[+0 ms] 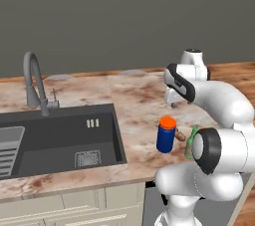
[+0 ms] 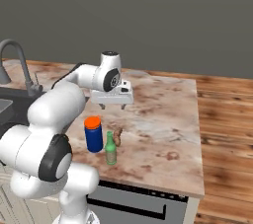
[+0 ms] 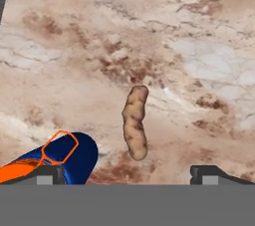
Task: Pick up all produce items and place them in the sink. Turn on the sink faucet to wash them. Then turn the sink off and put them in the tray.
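Between the wide-open tips of the gripper (image 3: pixel 127 174), which holds nothing, the counter (image 3: pixel 199 31) shows bare but for part of a blue jar by the left tip. Just past them, toward 12 o'clock in the hand view, lies the produce (image 3: pixel 135 122), its long axis running 12 to 6, roughly crosswise to the line between the tips. The blue jar (image 3: pixel 64 160) stands at 8 o'clock. No writing is readable. Farther off sit the sink (image 1: pixel 55 145) and faucet (image 1: pixel 34 83).

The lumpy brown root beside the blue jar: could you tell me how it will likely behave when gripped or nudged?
The root looks firm and stiff, so probably won't flop. Its long, knobbly shape suggests it would pivot or wobble rather than roll cleanly. Being small, it's likely light, and a nudge could slide it into the jar.
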Robot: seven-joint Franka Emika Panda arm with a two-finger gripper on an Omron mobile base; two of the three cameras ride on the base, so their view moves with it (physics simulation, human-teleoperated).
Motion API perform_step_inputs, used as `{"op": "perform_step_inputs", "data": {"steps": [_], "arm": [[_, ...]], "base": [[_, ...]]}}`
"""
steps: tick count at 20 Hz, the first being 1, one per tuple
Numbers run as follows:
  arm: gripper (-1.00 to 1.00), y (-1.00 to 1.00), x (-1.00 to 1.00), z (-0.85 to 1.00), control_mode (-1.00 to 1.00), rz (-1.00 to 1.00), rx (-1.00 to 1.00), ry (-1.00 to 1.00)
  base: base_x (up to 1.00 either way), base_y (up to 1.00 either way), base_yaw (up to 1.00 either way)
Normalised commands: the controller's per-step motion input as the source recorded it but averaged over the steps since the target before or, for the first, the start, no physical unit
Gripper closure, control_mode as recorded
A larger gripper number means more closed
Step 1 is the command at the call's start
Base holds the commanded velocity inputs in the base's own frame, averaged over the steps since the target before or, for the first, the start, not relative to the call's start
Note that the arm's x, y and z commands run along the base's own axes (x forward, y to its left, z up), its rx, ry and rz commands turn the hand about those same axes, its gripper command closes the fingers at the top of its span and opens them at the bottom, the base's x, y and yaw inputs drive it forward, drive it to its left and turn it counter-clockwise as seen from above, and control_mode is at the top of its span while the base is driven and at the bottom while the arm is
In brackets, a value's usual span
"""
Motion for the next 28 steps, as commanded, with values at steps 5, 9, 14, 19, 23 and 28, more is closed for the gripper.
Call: {"op": "perform_step_inputs", "data": {"steps": [5,9,14,19,23,28], "arm": [[-1.0,-0.01,0.15,-0.12,-1.0,-0.04,0.0,0.06],[-1.0,0.0,0.01,-0.19,-1.0,-0.02,0.0,0.05],[-1.0,0.0,0.0,-0.23,-1.0,0.0,0.0,0.05],[-1.0,0.0,0.0,-0.22,-1.0,0.0,0.0,0.03],[-1.0,0.0,0.01,-0.22,-1.0,0.0,0.0,0.04],[-1.0,0.0,0.01,-0.27,-1.0,-0.01,0.0,0.03]], "base": [[0.0,0.0,0.0],[0.0,0.0,0.0],[0.0,0.0,0.0],[0.0,0.0,0.0],[0.0,0.0,0.0],[0.0,0.0,0.0]]}}
